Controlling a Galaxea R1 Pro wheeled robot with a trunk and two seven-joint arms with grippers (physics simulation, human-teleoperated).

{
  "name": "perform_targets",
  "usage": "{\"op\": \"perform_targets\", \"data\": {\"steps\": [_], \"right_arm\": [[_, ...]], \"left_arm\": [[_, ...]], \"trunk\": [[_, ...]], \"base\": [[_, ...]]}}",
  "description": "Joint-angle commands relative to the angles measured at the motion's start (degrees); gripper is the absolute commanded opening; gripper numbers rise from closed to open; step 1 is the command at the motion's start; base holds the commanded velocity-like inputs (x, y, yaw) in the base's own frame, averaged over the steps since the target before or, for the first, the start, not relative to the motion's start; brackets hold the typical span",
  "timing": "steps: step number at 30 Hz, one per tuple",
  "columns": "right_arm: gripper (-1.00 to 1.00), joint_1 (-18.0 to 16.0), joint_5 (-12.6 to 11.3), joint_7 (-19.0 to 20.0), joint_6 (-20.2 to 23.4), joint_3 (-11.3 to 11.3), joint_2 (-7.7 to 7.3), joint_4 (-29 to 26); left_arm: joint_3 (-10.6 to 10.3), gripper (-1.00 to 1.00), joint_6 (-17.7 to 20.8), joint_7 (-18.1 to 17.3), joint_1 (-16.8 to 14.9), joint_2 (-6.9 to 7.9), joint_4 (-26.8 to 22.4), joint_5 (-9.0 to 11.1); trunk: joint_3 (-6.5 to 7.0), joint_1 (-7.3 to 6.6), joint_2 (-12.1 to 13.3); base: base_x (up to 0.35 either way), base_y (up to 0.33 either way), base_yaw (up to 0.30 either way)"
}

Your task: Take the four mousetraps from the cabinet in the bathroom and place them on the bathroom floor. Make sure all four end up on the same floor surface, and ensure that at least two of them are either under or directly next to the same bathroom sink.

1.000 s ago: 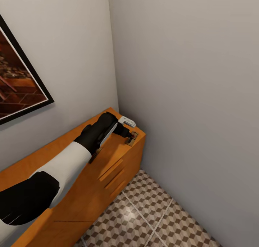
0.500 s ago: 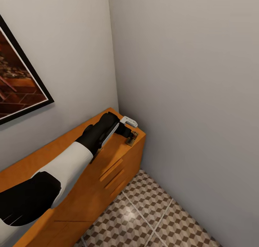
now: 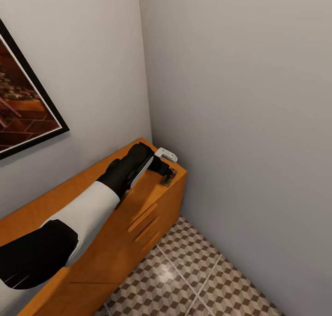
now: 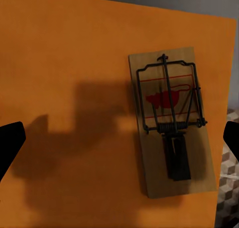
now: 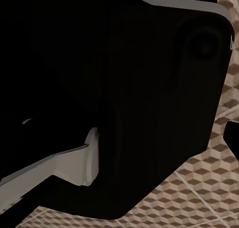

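Note:
One mousetrap (image 3: 168, 179) (image 4: 172, 123), a flat tan wooden plate with black wire and a red mark, lies on the top of the orange-brown cabinet (image 3: 138, 214) (image 4: 64, 63) at its far right corner, beside the wall. My left gripper (image 3: 169, 172) (image 4: 119, 143) hovers just above it, open, its dark fingertips (image 4: 10, 140) spread wide to either side of the trap and not touching it. In the right wrist view one dark fingertip (image 5: 232, 138) shows over the cube-patterned bathroom floor (image 5: 209, 188) (image 3: 193, 270); the other is lost against a black body.
Grey walls meet in a corner right behind the cabinet's end. A dark-framed picture (image 3: 23, 108) hangs on the left wall. Drawer handles (image 3: 143, 217) line the cabinet front. Open tiled floor lies to the right of the cabinet.
My left gripper has edged slightly further toward the cabinet's far corner, over the mousetrap. The trap itself has not moved.

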Motion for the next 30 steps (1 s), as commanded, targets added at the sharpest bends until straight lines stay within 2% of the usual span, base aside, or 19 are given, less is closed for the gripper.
{"op": "perform_targets", "data": {"steps": [1,30], "right_arm": [[1.0,-0.04,-0.6,0.17,-0.23,0.45,0.0,0.09],[1.0,-0.04,-0.6,0.17,-0.31,0.52,0.13,0.06]], "left_arm": [[-0.1,1.0,0.24,0.06,-0.06,0.01,-0.03,0.2],[-0.11,1.0,0.16,0.05,-0.06,-0.01,-1.95,0.2]], "trunk": [[-0.08,0.03,-0.09],[-0.08,0.03,-0.09]], "base": [[0.0,0.0,0.0],[0.0,0.0,0.0]]}}
